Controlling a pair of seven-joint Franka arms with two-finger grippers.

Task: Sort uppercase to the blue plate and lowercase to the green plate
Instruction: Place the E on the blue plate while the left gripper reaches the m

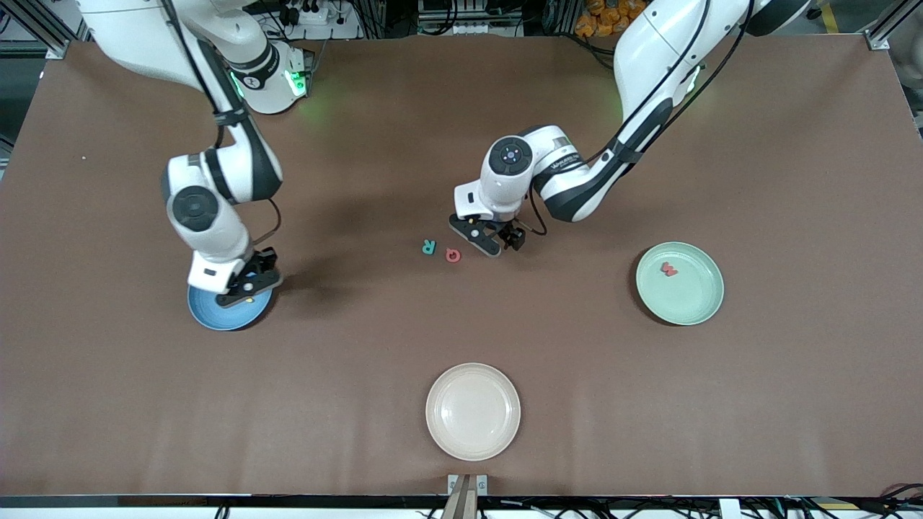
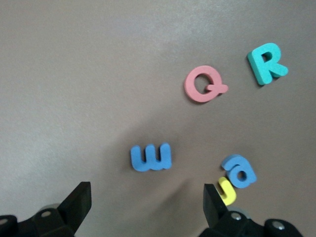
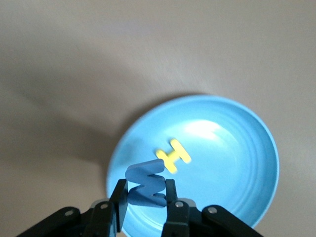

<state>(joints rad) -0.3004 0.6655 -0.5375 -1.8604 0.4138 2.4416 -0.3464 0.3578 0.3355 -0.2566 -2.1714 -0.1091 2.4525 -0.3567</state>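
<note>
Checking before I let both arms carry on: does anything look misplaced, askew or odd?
Nothing serious. The yellow n lies against the blue a, so picking either one could nudge the other. The red w sits in the green plate, the yellow H in the blue plate.

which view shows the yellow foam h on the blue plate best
The right wrist view: the yellow foam H lies flat in the round blue plate, just past the right gripper. The front view shows only a yellow speck under that gripper. The left wrist view misses it.
</note>
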